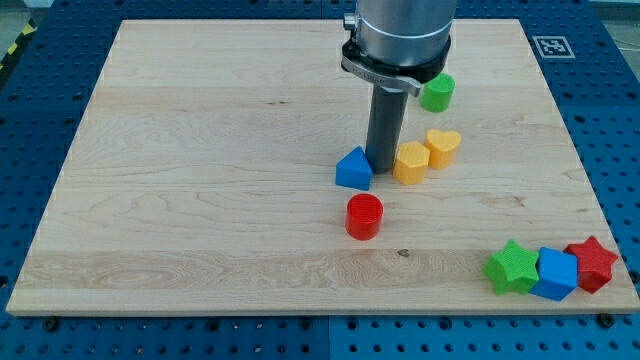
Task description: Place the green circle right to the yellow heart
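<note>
The green circle (437, 92) sits toward the far side of the wooden board (200, 150), right of the arm's collar and partly tucked behind it, well apart from the near-right cluster. The yellow heart (443, 146) lies nearer than it, touching or just beside a yellow hexagon-like block (410, 163) on its left. My tip (382, 166) rests between the blue triangular block (353, 169) and that yellow block; there is no claw on this rod, so nothing is spread or pinching. The circle looks small, rigid and light, likely to slide easily (and to roll off a glancing contact, being round). I judge it best pushed squarely through its centre, from its far-left side.
</note>
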Controlling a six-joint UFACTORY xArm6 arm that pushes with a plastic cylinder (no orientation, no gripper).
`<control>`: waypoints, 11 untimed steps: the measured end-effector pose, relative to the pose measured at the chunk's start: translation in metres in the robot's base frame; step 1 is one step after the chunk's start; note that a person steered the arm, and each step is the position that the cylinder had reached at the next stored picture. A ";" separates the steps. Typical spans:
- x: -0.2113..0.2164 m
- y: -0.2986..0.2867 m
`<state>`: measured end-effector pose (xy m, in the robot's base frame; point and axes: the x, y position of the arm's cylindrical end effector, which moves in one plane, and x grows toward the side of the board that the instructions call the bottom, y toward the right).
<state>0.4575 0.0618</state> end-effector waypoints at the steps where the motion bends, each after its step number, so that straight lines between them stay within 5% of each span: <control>1: -0.038 0.007; 7: -0.178 0.058; 11: -0.172 0.100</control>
<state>0.2856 0.1622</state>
